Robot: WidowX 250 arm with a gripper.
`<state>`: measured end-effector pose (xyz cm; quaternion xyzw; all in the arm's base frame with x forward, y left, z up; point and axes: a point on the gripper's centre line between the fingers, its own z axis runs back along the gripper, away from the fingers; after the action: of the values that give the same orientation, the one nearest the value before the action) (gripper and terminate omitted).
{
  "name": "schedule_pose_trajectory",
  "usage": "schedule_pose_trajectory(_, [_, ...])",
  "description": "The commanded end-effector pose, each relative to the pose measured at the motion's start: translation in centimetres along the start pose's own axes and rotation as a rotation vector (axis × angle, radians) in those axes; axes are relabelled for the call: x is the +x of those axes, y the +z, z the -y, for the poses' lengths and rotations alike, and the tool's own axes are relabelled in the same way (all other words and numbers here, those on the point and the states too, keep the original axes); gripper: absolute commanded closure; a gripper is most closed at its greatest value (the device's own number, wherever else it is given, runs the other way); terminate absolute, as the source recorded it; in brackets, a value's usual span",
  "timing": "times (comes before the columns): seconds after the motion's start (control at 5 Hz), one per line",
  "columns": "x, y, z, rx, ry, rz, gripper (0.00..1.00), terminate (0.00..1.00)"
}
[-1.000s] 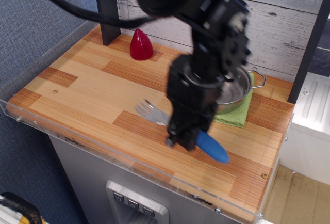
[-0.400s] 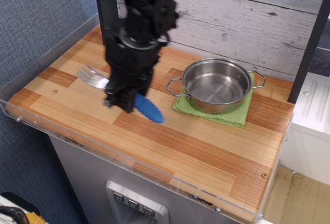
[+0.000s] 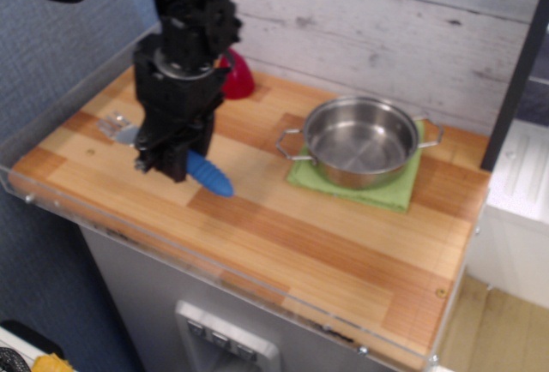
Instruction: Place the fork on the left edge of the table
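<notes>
My black gripper is shut on the fork near the left end of the wooden table. The fork's blue ribbed handle sticks out to the lower right of the fingers. Its silver tines point to the upper left, close to the table's left edge. The middle of the fork is hidden by the gripper. I cannot tell whether the fork touches the wood or hangs just above it.
A steel pot sits on a green cloth at the right back. A red cone-shaped object stands behind the arm at the back. A clear acrylic rim runs along the left and front edges.
My gripper has carried the fork from the table's middle front, near the pot, across to the left end. The pot and cloth have not moved.
</notes>
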<state>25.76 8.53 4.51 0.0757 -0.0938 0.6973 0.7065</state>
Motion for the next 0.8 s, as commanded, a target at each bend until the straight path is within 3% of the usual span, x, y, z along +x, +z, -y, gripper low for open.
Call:
schedule_pose_trajectory(0.0, [1.8, -1.7, 0.5, -0.001, 0.040, -0.042, 1.00, 0.00])
schedule_pose_trajectory(0.6, [2.7, -2.8, 0.0, 0.016, 0.059, -0.052, 1.00, 0.00])
